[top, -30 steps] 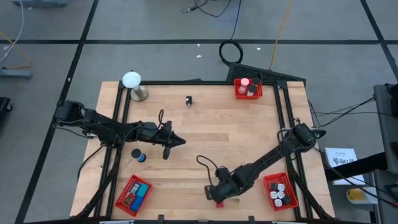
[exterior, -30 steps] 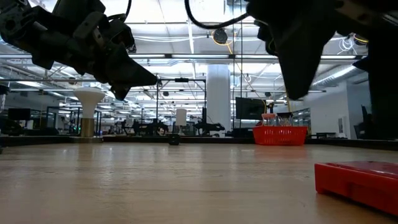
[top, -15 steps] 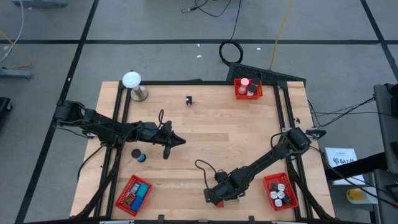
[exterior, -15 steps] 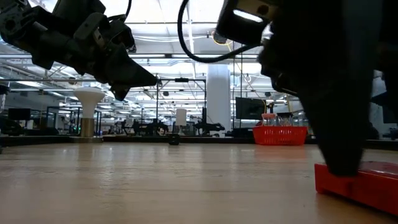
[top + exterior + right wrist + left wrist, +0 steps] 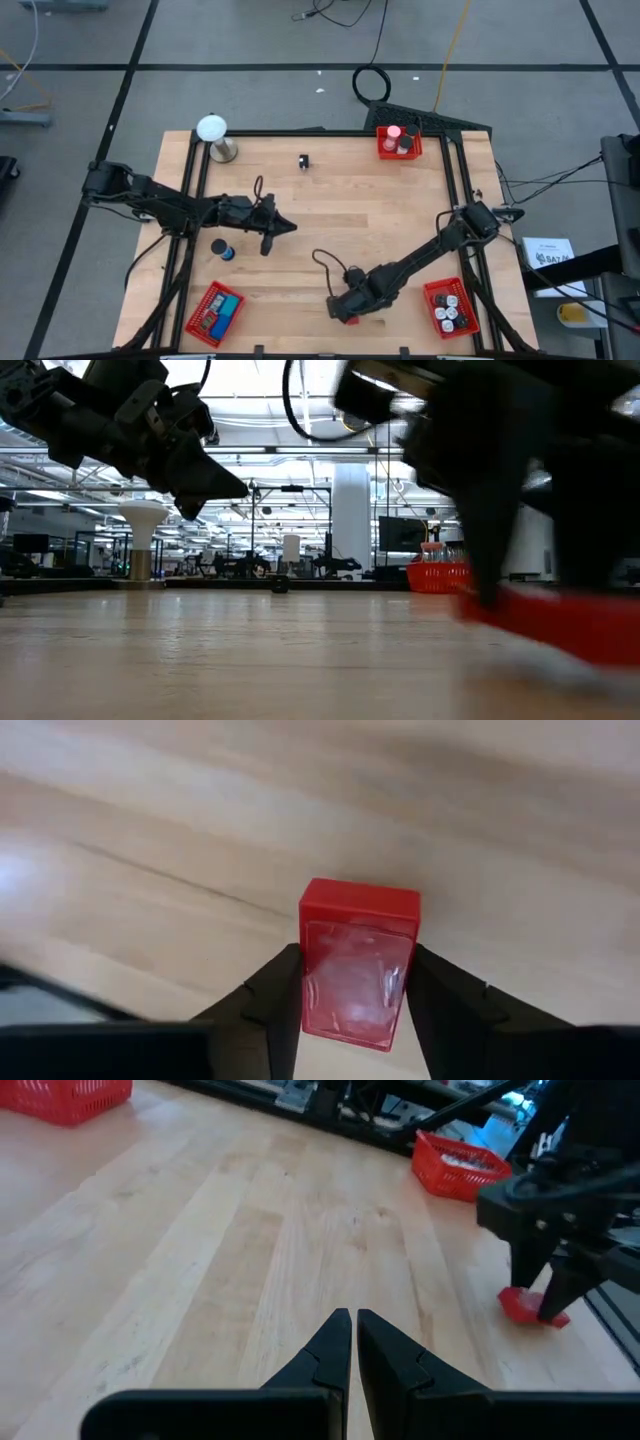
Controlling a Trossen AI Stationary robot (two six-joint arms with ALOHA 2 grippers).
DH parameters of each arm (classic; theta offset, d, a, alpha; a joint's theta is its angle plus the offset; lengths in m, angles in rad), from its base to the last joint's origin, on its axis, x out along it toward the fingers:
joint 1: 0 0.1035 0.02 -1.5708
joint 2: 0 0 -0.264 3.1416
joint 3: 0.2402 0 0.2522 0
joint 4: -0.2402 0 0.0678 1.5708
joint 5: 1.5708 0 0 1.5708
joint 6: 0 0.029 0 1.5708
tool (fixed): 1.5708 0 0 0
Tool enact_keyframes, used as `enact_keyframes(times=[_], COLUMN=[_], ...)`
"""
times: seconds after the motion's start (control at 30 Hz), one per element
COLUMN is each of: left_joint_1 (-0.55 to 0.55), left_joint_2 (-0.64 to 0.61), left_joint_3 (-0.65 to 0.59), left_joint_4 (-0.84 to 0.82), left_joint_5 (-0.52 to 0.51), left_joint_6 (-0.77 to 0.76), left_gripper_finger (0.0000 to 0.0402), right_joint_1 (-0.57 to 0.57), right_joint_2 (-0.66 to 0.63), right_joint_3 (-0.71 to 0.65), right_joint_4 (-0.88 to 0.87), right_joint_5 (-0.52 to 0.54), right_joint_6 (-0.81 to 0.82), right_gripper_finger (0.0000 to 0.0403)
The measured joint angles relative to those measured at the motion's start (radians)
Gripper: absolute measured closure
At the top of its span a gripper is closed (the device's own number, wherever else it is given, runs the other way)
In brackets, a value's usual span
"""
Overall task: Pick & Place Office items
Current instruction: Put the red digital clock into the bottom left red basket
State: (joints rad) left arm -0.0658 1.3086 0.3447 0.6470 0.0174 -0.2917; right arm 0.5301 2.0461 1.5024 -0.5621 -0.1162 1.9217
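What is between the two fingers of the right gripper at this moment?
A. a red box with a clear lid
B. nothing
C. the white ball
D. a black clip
A: in the right wrist view the red box sits between the right gripper's two fingers, both pressed against its sides.

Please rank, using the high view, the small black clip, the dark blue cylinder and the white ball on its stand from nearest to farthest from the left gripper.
From the left gripper:
1. Dark blue cylinder, beside the arm, toward the table's left front.
2. Small black clip, toward the back, mid-table.
3. White ball, back-left corner.
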Motion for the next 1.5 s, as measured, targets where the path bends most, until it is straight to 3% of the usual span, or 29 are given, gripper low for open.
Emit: enact_keyframes(times=[0.17,0.37,0.67,0.93,1.17,1.33,1.5], left_joint_1=[0.003,0.027,0.035,0.043,0.06,0.061,0.045], left_joint_2=[-0.055,-0.141,-0.177,-0.178,-0.178,-0.178,-0.176], left_joint_3=[0.0,0.0,0.0,0.0,0.0,0.0,0.0], left_joint_4=[-0.082,-0.154,-0.233,-0.227,-0.224,-0.216,-0.122], left_joint_5=[-0.033,-0.071,-0.071,-0.095,-0.098,-0.098,-0.138], left_joint_6=[0.013,0.029,0.019,-0.04,-0.205,-0.315,-0.378], left_gripper_finger=[0.0381,0.038,0.038,0.038,0.038,0.038,0.038], right_joint_1=[-0.06,-0.167,-0.266,-0.274,-0.29,-0.329,-0.402], right_joint_2=[-0.023,0.018,0.093,0.087,-0.022,-0.17,-0.372], right_joint_3=[0.042,0.046,0.047,0.045,0.045,0.029,-0.157], right_joint_4=[0.021,0.192,0.348,0.362,0.296,0.05,0.037], right_joint_5=[0.08,0.149,0.147,0.142,0.19,0.326,0.348], right_joint_6=[-0.04,-0.155,-0.318,-0.398,-0.582,-0.904,-1.245], right_gripper_finger=[0.0262,0.0262,0.0258,0.0193,0.0151,0.0187,0.0291])
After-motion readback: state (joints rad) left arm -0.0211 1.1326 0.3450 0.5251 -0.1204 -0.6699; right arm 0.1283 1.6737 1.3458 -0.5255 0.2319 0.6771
